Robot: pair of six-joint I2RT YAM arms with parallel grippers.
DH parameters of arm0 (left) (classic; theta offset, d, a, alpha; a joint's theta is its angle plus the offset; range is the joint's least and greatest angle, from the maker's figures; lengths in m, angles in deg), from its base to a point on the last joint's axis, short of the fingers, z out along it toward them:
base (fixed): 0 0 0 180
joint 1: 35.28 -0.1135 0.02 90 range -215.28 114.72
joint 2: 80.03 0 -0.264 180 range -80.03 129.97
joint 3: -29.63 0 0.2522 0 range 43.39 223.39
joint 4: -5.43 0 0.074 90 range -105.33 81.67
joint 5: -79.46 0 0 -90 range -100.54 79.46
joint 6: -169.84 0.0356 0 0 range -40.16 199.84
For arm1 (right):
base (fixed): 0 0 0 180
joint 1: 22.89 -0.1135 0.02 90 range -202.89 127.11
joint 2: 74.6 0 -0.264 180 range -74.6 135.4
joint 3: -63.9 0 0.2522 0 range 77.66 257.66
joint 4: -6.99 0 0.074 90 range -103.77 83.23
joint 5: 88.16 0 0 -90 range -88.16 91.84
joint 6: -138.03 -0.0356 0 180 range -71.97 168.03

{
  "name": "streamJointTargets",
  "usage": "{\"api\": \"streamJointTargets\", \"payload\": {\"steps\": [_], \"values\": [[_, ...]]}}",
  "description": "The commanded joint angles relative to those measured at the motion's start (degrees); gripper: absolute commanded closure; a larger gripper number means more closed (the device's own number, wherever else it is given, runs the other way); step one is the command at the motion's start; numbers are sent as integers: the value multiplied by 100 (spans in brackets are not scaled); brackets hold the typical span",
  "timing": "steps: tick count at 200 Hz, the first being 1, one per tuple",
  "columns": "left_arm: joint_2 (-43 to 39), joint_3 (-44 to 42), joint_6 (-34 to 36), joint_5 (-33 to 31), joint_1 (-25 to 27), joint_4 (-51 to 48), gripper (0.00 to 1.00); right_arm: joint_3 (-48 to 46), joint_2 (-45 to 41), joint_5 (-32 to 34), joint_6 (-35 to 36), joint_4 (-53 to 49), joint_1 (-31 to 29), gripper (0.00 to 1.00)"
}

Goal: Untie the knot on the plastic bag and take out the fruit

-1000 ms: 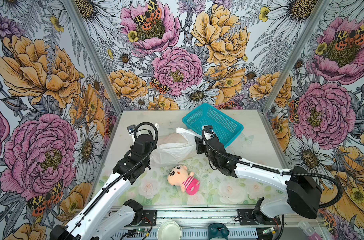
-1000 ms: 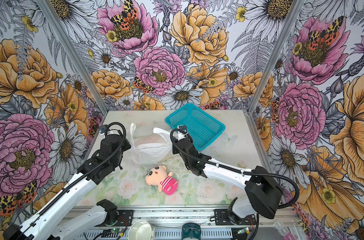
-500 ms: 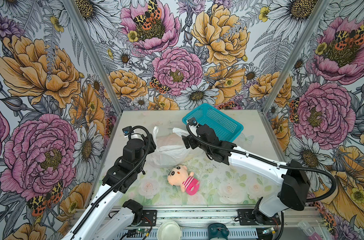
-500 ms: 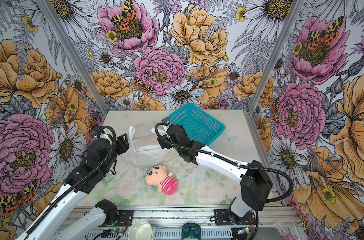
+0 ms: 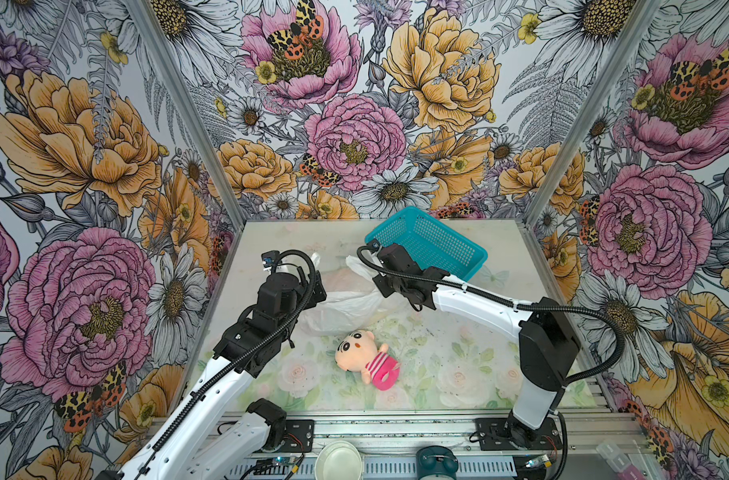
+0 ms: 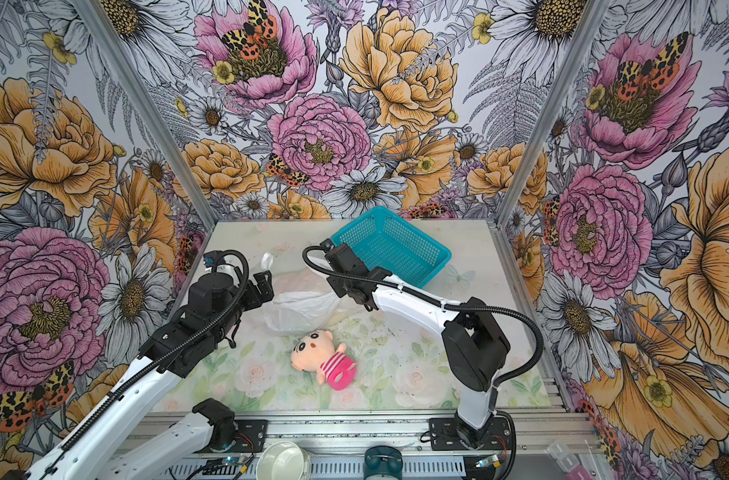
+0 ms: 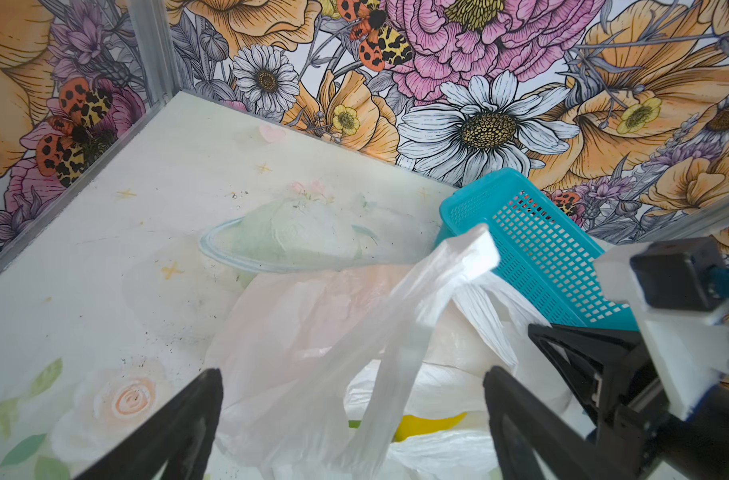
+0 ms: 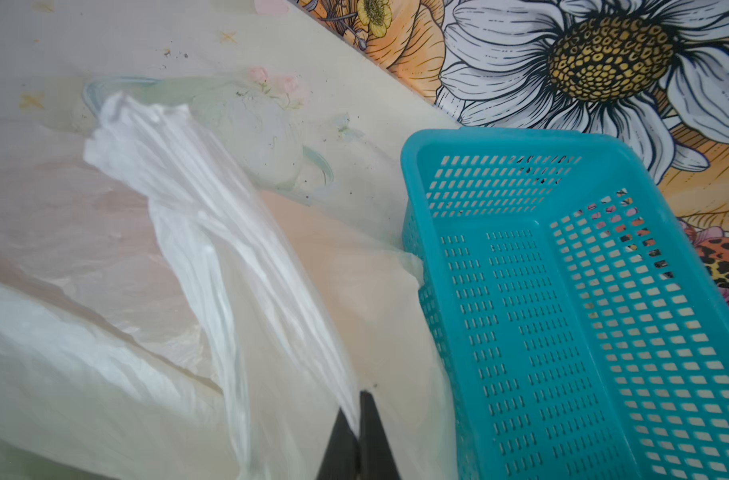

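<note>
With the right fingers (image 8: 375, 449) clenched on a handle loop (image 8: 213, 232) of the plastic bag (image 5: 346, 307), lying on the bench (image 5: 458, 365) beside the basket (image 5: 433, 245), the released left fingers (image 7: 184, 424) should pinch the other loop and pull slowly.

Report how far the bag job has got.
Done: the bag looks untied, its handles apart. In hand: the right gripper is shut on one handle; the left gripper is open at the bag. Left: all the fruit; a yellow one shows inside, and the basket holds none.
</note>
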Motion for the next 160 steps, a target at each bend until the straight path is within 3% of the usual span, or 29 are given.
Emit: {"api": "streamJointTargets", "payload": {"steps": [1, 70, 80, 102, 114, 160], "values": [[289, 248, 197, -73, 167, -51, 1, 108, -348, 154, -345, 146, -21, 100], [1245, 591, 48, -1293, 320, -301, 3, -938, -1370, 321, -652, 944, -190, 100], [1308, 625, 51, -1322, 219, -280, 13, -1127, -1516, 356, -730, 1059, -203, 100], [1480, 810, 95, -1233, -50, -270, 75, -1623, -1830, 388, -1023, 1518, -199, 100], [1653, 960, 150, -1205, -221, -263, 100, -1934, -1975, 310, -1210, 1933, -199, 100], [2577, 1764, 441, -778, -863, -67, 100, -2505, -2009, 258, -1962, 3451, -57, 100]]}}
